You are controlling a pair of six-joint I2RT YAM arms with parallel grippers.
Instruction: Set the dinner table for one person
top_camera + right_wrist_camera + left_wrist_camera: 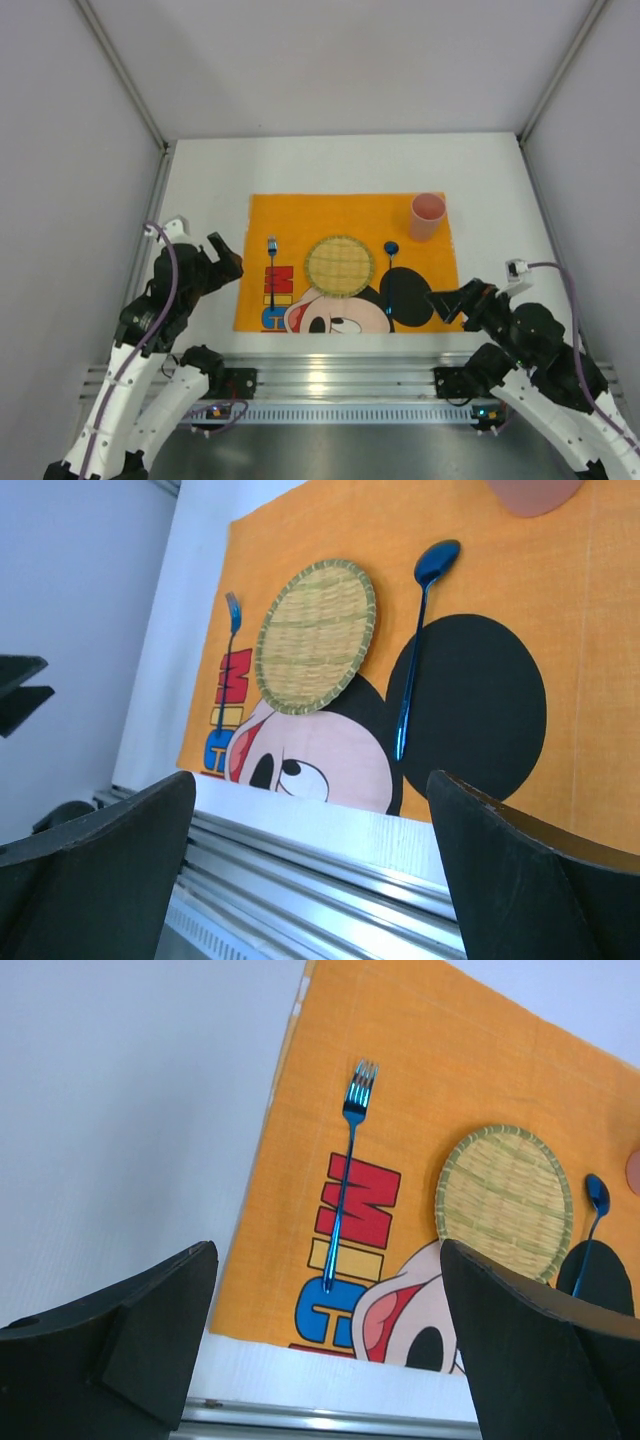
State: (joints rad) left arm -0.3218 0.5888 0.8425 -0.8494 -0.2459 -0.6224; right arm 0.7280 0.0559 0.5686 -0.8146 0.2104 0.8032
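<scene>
Dinner table point(200, 190), white and matte, across the middle of the top view, silver rail point(330, 375) on its near edge. Centred there, orange Mickey Mouse placemat point(300, 215). On it, left to right: blue fork point(271, 270), round woven disc point(340, 265), possibly a plate, blue spoon point(390, 275); pink cup point(427, 216) at far right. Left gripper point(228, 260) and right gripper point(445, 300) by the near corners, jaws spread wide, holding nothing.

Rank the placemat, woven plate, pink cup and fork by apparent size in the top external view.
1. orange placemat
2. woven plate
3. pink cup and fork: not ranked; the fork is longer, the cup wider.
</scene>
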